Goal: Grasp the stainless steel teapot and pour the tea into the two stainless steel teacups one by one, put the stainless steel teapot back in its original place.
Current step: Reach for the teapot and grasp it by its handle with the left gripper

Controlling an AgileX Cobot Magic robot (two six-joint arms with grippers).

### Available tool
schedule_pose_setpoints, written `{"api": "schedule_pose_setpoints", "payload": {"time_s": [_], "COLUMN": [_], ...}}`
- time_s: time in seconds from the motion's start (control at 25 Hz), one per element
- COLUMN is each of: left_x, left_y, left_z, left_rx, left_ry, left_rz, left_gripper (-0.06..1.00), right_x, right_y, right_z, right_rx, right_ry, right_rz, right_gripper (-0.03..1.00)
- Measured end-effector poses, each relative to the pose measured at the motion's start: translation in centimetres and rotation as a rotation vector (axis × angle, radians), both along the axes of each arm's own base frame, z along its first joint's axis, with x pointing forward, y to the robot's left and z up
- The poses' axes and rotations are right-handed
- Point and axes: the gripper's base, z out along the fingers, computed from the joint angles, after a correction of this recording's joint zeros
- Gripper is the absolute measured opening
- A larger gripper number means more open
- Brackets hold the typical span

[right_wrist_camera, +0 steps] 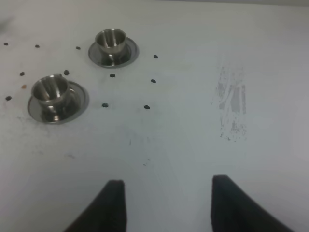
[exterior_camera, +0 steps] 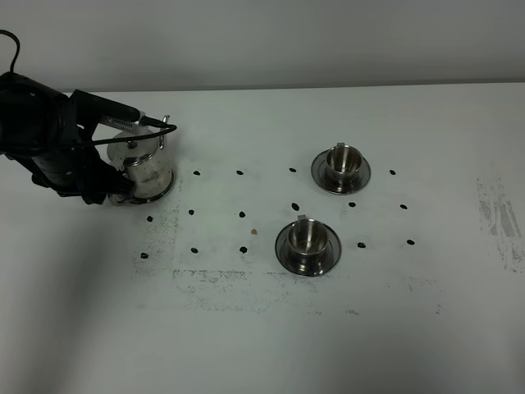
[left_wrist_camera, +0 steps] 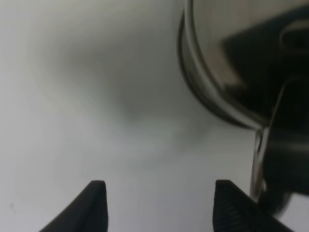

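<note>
Fig. Left jaws part open and empty; the stainless steel teapot (exterior_camera: 149, 171) sits just off to one side of them, its loop handle (left_wrist_camera: 261, 153) outside one finger, not between. To grasp well, I judge I must sidestep until the handle fills the gap, then close. The teapot looks squat and mirror-bright. Right jaws open, empty, with the teacups (right_wrist_camera: 111, 42) well ahead of them on the desk (right_wrist_camera: 193, 145)

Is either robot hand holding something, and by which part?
Nothing is held. The left gripper stands open beside the stainless steel teapot; the right gripper is open and empty.
</note>
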Motion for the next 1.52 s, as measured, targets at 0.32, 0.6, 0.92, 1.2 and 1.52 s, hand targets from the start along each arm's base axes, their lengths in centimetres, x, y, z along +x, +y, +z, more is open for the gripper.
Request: {"api": "schedule_pose_setpoints", "payload": {"time_s": [0.32,0.6,0.92,1.2,1.52], "left_x": [-0.9,-2.4,-3.7,-2.8,0.6], "left_y": [-0.2,-0.5,-0.6,-0.8,-1.6], "left_z": [1.4,6.4,7.2,5.5,3.4], "left_rx": [-0.045,-0.133,-0.169,-0.181,-0.174], "left_ry": [0.035,-0.034,0.042,0.048,0.105], "left_rz": [0.057,0.088,0.158,0.203,0.160], "left_gripper": [0.47,0.50,0.52,0.52,0.52], "right_x": [0.0,0.0,0.0,0.0,0.0], "right_y": [0.0,0.0,0.0,0.0,0.0], "right_z": [0.0,0.0,0.0,0.0,0.0], "right_rx": [0.000,0.000,0.000,0.000,0.000], "right_ry": [0.000,0.000,0.000,0.000,0.000], "right_rz": [0.000,0.000,0.000,0.000,0.000], "right_gripper": [0.39,0.39,0.39,0.39,0.39]}}
